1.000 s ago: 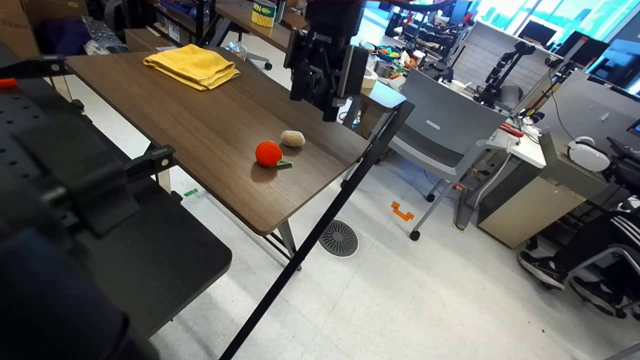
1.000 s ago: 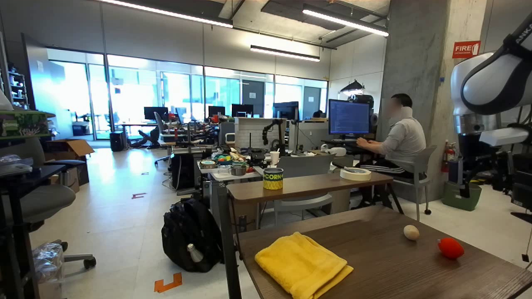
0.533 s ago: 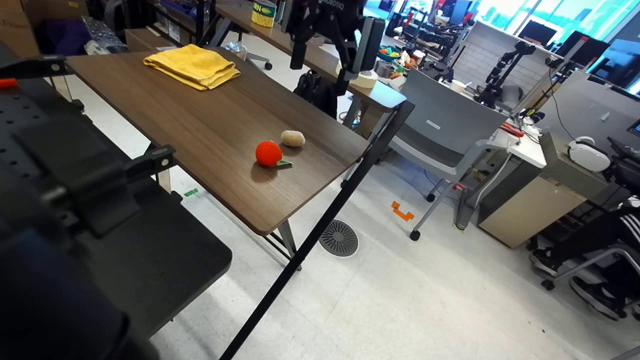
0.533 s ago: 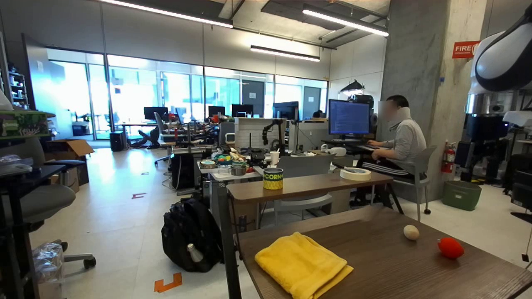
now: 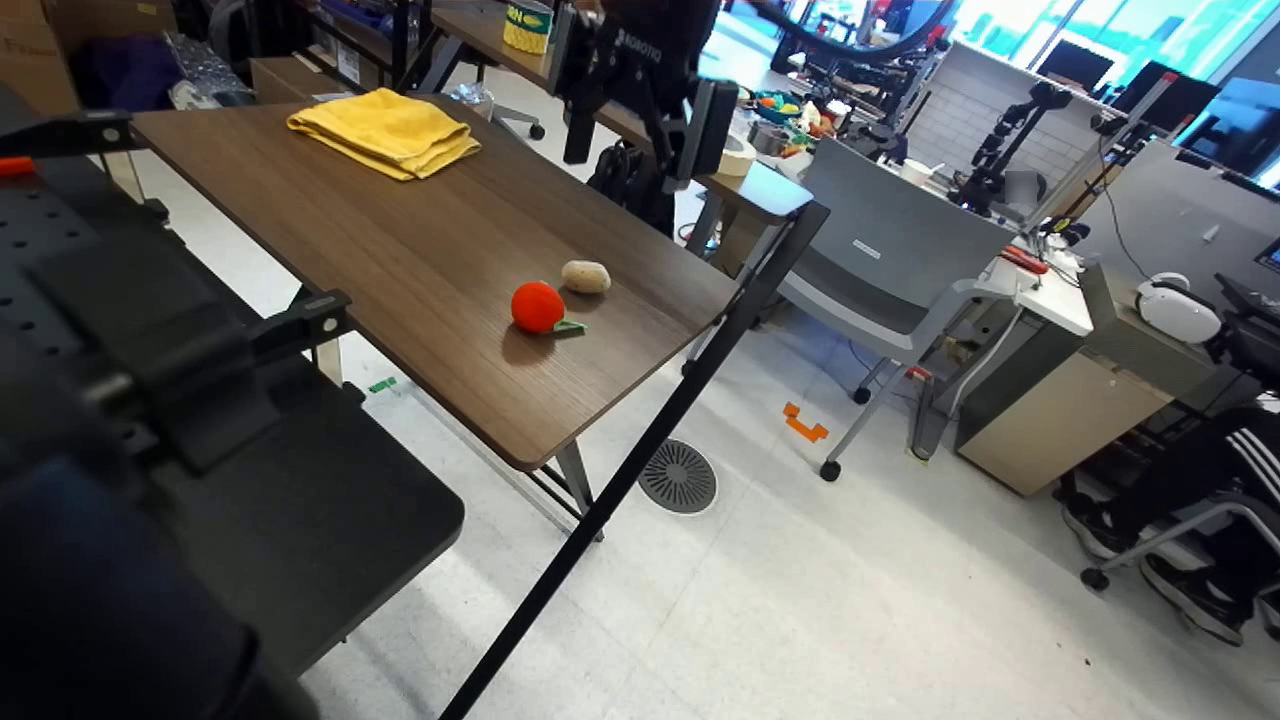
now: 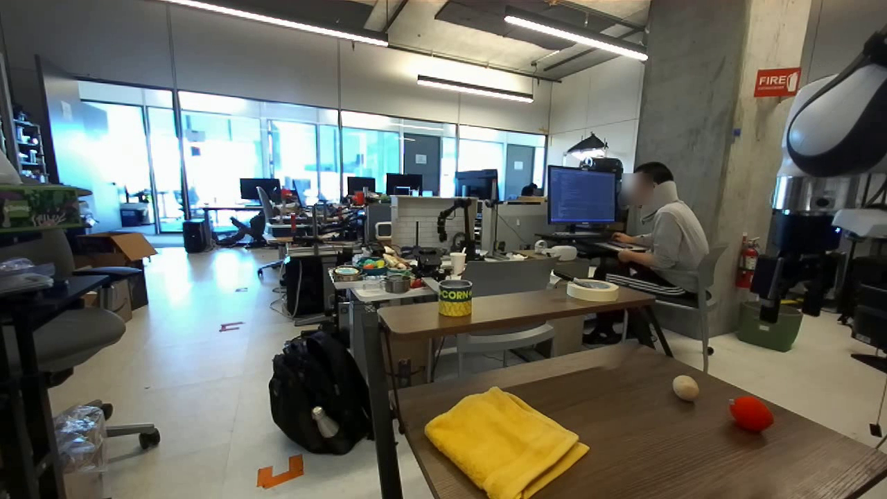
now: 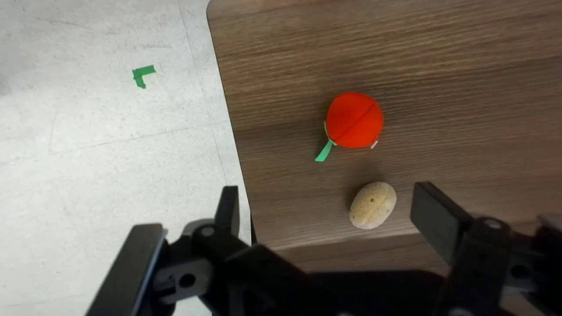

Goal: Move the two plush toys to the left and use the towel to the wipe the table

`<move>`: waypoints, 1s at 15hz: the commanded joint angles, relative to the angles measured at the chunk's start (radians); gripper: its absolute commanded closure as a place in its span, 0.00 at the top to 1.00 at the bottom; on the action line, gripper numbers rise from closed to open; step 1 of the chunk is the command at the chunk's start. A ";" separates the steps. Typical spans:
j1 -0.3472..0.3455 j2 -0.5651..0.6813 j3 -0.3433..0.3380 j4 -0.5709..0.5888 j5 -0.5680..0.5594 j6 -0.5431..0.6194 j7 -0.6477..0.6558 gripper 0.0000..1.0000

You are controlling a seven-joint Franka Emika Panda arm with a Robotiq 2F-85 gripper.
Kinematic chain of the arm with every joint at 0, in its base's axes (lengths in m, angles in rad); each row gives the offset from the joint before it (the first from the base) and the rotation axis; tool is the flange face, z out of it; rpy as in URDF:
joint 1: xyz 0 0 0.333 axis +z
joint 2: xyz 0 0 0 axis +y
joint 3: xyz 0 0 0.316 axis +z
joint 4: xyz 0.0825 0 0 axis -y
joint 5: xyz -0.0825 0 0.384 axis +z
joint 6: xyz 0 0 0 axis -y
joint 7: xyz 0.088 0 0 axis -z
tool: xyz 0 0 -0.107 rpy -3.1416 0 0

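Note:
A red plush toy (image 5: 537, 307) with a green tab and a small tan, egg-shaped plush toy (image 5: 585, 277) lie close together on the brown table (image 5: 400, 240). In the wrist view the red toy (image 7: 354, 120) lies above the tan toy (image 7: 372, 205). A folded yellow towel (image 5: 385, 132) lies at the table's other end; it also shows in an exterior view (image 6: 506, 443). My gripper (image 5: 628, 165) is open and empty, raised above the table. In the wrist view the tan toy appears between the open fingers (image 7: 327, 193), nearer the right finger, and does not touch them.
A second, narrow table bears a corn can (image 6: 455, 298) and a tape roll (image 6: 592, 290). A dark post (image 5: 640, 460) rises by the table's end. A grey chair (image 5: 890, 250) and a black backpack (image 6: 320, 391) stand nearby. A person (image 6: 662, 222) sits at a desk behind.
My gripper has turned and its fingers are still wide apart. In an exterior view it rose, then came slightly down and left in the last half second. The toys and towel have not moved.

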 commanded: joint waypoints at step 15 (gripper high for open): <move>0.026 0.301 0.051 -0.004 0.022 0.393 0.041 1.00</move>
